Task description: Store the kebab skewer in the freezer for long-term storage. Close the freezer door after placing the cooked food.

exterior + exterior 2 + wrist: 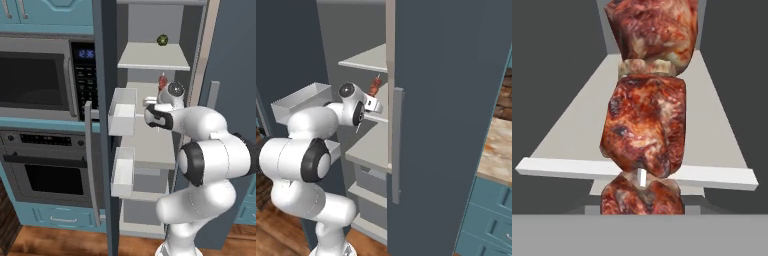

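Shelves fill the freezer [150, 55] in the left base view: I count four pale ones and a floor at the bottom. One small round green thing [162, 40] sits on the top shelf, far back. The freezer door [102, 125] stands wide open on the left, with two white bins [122, 112] on its inside (one high, one low) and one long grey handle [90, 165]. The arm reaches into the middle of the freezer. At its tip the kebab skewer [162, 81] pokes up as a small red bit, above the second shelf. Left of the door are one microwave [40, 80] and one oven [47, 165] below it.

From the right base view, the gripper [375, 105] points into the freezer from the left, and the one skewer stands up from it, just over the middle shelf [373, 145]. One plain door [451, 125] with a grey handle is closed on the right.

Up close in the hand view, three reddish-brown meat chunks [644, 125] stand in a row, one above the other, with a bit of pale stick [642, 177] between the lower two. The fingers are pinched tight on the skewer. One pale shelf lies behind it, reaching far back.
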